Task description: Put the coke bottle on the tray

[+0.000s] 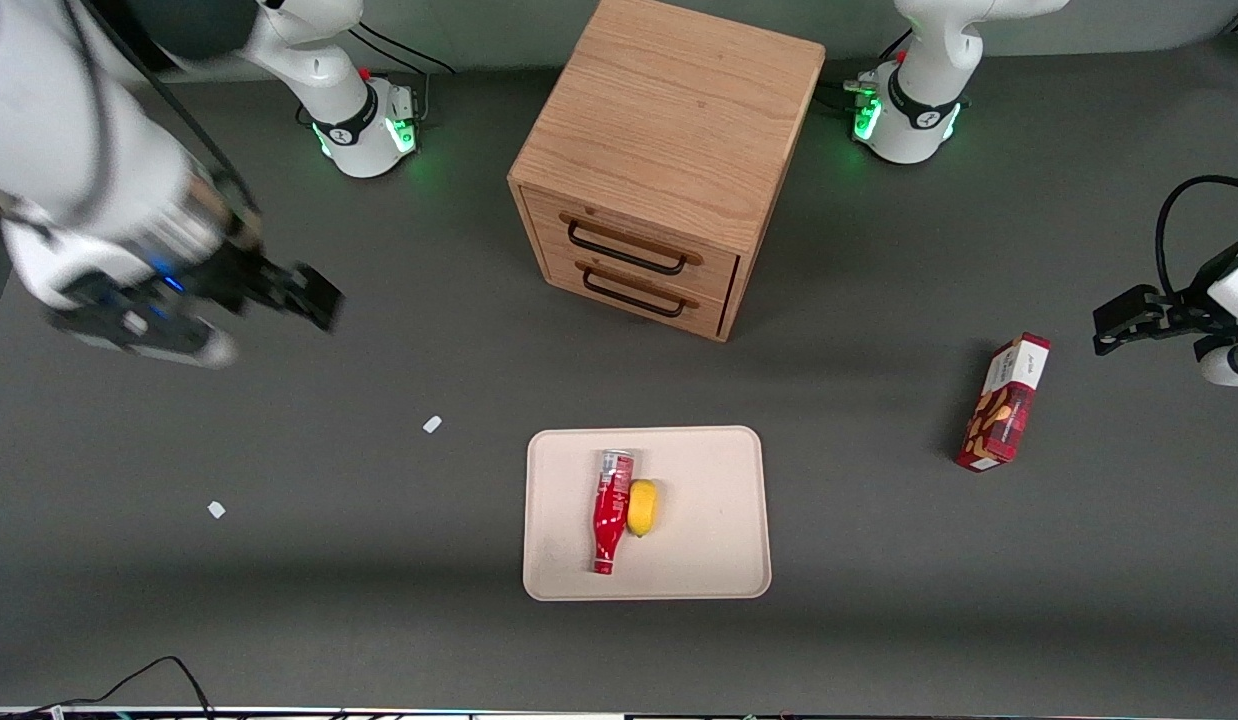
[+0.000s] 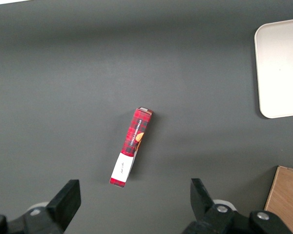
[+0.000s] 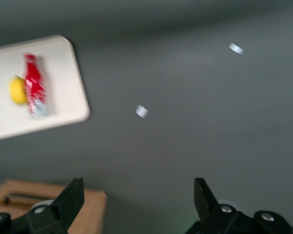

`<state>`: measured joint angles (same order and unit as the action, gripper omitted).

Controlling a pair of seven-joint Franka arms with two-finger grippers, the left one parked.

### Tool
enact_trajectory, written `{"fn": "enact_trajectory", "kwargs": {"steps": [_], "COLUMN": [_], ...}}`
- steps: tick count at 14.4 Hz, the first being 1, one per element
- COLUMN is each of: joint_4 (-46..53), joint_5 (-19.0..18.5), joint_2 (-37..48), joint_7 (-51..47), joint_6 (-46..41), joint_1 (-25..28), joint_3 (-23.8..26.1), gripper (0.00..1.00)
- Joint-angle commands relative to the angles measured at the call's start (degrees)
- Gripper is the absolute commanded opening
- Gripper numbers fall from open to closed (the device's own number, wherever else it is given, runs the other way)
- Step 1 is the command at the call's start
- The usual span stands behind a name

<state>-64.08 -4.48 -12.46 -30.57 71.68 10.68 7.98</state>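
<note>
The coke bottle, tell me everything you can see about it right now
The coke bottle is small, slim and red with white lettering, a silver-grey base end and a red cap on a narrow neck. It lies on its side in the cream tray, cap toward the front camera, base toward the wooden cabinet. A lemon rests against it. The gripper is open, well away toward the working arm's end.

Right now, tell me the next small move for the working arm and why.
Probably none toward the tray: just finish pulling back to rest. The coke bottle already lies flat on the tray, beside a lemon, and the gripper is open, empty and off toward the working arm's end of the table.
</note>
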Motion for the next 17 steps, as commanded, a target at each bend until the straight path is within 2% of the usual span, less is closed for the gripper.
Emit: {"fn": "enact_trajectory", "kwargs": {"steps": [1, 5, 7, 12, 17], "joint_4": [-11.28, -32.64, -35.49, -26.64, -17.93], "joint_5": [5.17, 5.36, 5.36, 5.45, 6.68], "joint_2": [10.92, 26.85, 28.63, 23.90, 17.65], "joint_7": [4.28, 9.74, 9.56, 8.95, 8.95], "joint_6": [-2.07, 6.96, 8.13, 7.17, 1.81], "joint_1": [-0.22, -0.13, -0.04, 0.40, 0.31], "joint_3": [-7.78, -12.64, -12.64, -12.56, -12.82], "gripper": [1.00, 1.00, 1.00, 1.00, 1.00]}}
